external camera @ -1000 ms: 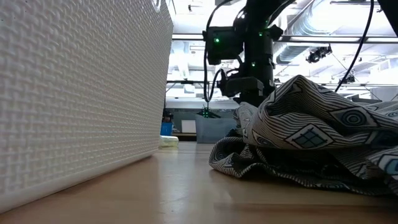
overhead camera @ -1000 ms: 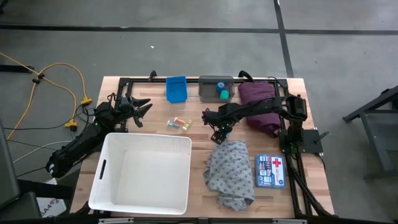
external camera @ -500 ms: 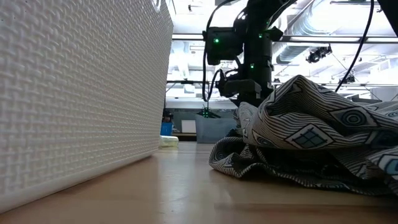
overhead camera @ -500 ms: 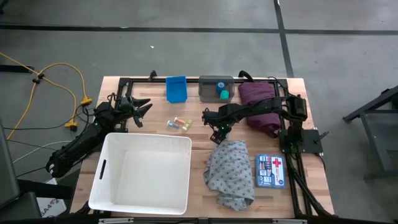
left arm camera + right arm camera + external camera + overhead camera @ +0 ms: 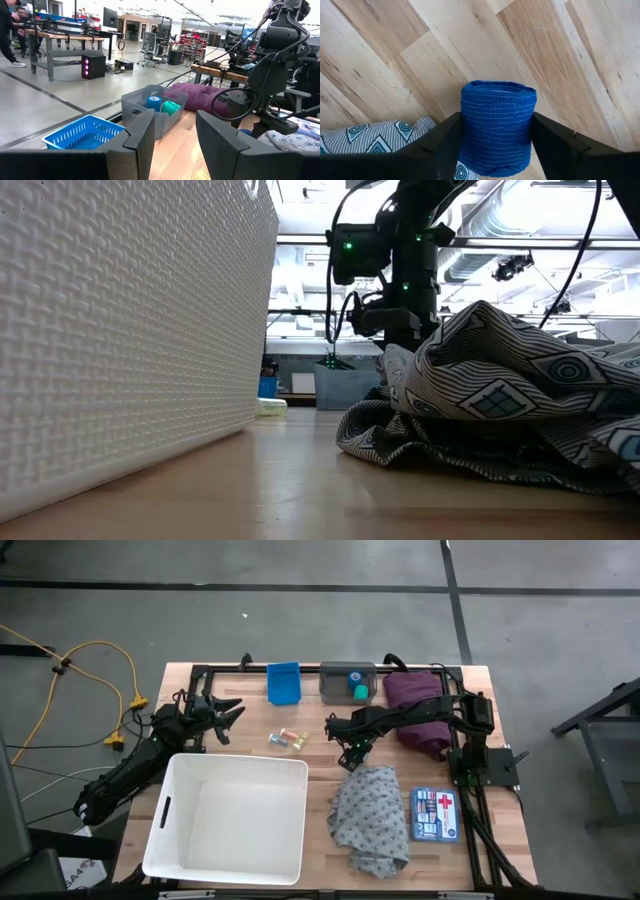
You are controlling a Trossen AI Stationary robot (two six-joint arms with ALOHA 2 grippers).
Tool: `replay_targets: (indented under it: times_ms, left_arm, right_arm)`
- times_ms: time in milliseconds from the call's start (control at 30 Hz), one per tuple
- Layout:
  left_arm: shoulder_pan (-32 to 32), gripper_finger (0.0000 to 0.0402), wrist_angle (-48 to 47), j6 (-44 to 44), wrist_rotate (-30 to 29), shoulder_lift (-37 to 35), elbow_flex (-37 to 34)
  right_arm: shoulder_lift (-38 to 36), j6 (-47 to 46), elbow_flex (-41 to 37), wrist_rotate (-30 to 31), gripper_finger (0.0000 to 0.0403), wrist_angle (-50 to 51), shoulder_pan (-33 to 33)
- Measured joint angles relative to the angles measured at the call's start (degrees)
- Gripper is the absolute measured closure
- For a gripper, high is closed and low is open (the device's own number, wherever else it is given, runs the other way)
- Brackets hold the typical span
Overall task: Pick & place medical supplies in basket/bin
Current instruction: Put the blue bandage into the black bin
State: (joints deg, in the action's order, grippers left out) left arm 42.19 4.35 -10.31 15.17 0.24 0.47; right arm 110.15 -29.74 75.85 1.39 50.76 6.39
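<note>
Right gripper (image 5: 495, 150) pinches blue tape roll (image 5: 497, 127) beside grey patterned cloth (image 5: 371, 815)

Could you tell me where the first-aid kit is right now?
In the high view, the first-aid kit lies flat near the table's front right, just right of the grey patterned cloth.

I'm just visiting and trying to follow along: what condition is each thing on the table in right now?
White tub: empty.
Right claw: a finger on each side of a blue tape roll, above the wood.
Left claw: open, holding nothing, behind the tub.
Grey patterned cloth: crumpled on the table.
Maroon cloth: bunched under the right arm.
Grey bin: holds a blue and a green roll.
Blue bin: looks empty.
</note>
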Motion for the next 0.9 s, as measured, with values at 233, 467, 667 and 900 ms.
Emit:
replay_targets:
  times_ms: [233, 467, 667, 900]
  left_arm:
    - [0.0, 0.0266, 0.0, 0.0, 0.0, 0.0, 0.0]
    - [0.0, 0.0266, 0.0, 0.0, 0.0, 0.0, 0.0]
    - [0.0, 0.0266, 0.0, 0.0, 0.0, 0.0, 0.0]
    - [0.0, 0.0266, 0.0, 0.0, 0.0, 0.0, 0.0]
  right_arm:
    - [0.0, 0.0, 0.0, 0.0, 0.0216, 0.0, 0.0]
    - [0.0, 0.0, 0.0, 0.0, 0.0216, 0.0, 0.0]
    - [0.0, -0.3, 0.0, 0.0, 0.0223, 0.0, 0.0]
    - [0.0, -0.3, 0.0, 0.0, 0.0224, 0.0, 0.0]
